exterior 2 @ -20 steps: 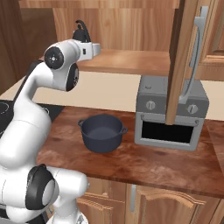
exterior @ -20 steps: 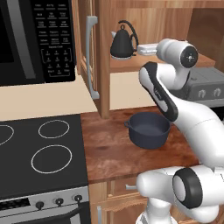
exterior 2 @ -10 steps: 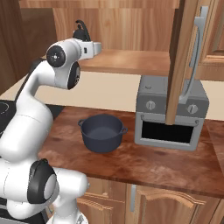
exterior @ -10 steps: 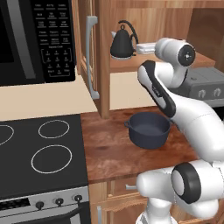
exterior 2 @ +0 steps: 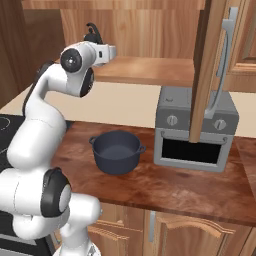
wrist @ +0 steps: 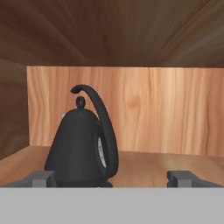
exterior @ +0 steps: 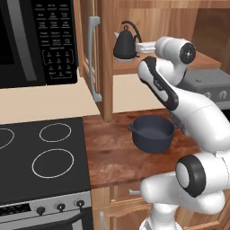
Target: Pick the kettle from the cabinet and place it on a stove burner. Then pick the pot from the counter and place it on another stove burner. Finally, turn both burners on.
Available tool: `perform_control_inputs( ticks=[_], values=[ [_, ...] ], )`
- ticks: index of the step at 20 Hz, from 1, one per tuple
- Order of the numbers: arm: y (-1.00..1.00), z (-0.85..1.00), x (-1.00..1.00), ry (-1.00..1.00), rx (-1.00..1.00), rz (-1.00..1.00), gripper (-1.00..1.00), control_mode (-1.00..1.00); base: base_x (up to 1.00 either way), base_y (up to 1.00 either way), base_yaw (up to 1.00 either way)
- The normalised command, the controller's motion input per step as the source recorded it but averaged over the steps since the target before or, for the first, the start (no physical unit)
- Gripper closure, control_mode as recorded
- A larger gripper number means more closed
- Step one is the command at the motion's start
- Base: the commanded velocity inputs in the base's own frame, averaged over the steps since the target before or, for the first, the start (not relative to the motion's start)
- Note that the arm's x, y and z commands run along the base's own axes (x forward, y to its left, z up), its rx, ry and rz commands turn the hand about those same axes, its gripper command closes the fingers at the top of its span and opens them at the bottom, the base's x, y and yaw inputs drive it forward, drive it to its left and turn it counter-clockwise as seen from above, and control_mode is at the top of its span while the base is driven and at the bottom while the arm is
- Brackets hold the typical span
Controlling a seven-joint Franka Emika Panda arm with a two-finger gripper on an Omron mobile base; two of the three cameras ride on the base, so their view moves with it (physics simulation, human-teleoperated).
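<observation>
Kettle: the kettle (exterior: 125, 44) is standing upright on the cabinet shelf, at about 12 o'clock in the left base view; in the hand view the kettle (wrist: 83, 144) is sitting left of centre, its arched handle rising over the lid knob.
Cabinet: the cabinet (exterior: 106, 58) is standing open, its door edge and long grey bar handle (exterior: 94, 58) facing the left base camera; the wooden shelf (exterior 2: 150, 70) is carrying the kettle and running toward 3 o'clock in the right base view.
Gripper: the gripper (wrist: 113, 177) is reaching level into the cabinet, its two fingertips spread wide and gripping nothing; the left tip is showing just in front of the kettle's base, whether touching I cannot tell.
Arm: the white arm is rising from the base, bending at the elbow above the counter and pointing its hand (exterior: 146, 46) at the kettle from the 3 o'clock side.
Pot: the pot (exterior: 153, 133) is sitting on the counter (exterior: 112, 148), below the shelf, well apart from the kettle.
Cooktop: the black glass cooktop (exterior: 40, 157) is lying at 8 o'clock, the smallest white ring (exterior: 55, 132) nearest the counter.
Room: a black microwave (exterior: 36, 40) is hanging at 10 o'clock; a grey toaster oven (exterior 2: 195, 130) is standing on the counter at 3 o'clock of the pot.
</observation>
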Motion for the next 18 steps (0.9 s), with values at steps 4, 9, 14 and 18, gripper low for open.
perform_control_inputs(
  ticks=[4,9,14,18],
  values=[
    [0.00,0.00,0.19,0.00,0.00,0.10,-1.00,-1.00,0.00,0.00,0.00],
    [0.00,0.00,0.15,0.00,0.00,0.08,-1.00,-1.00,0.00,0.00,0.00],
    [-0.04,0.00,0.17,0.00,0.00,0.08,-1.00,-1.00,0.00,0.00,0.00],
    [-0.09,0.00,0.21,0.00,0.00,0.10,-1.00,-1.00,0.00,0.00,0.00]
  ],
)
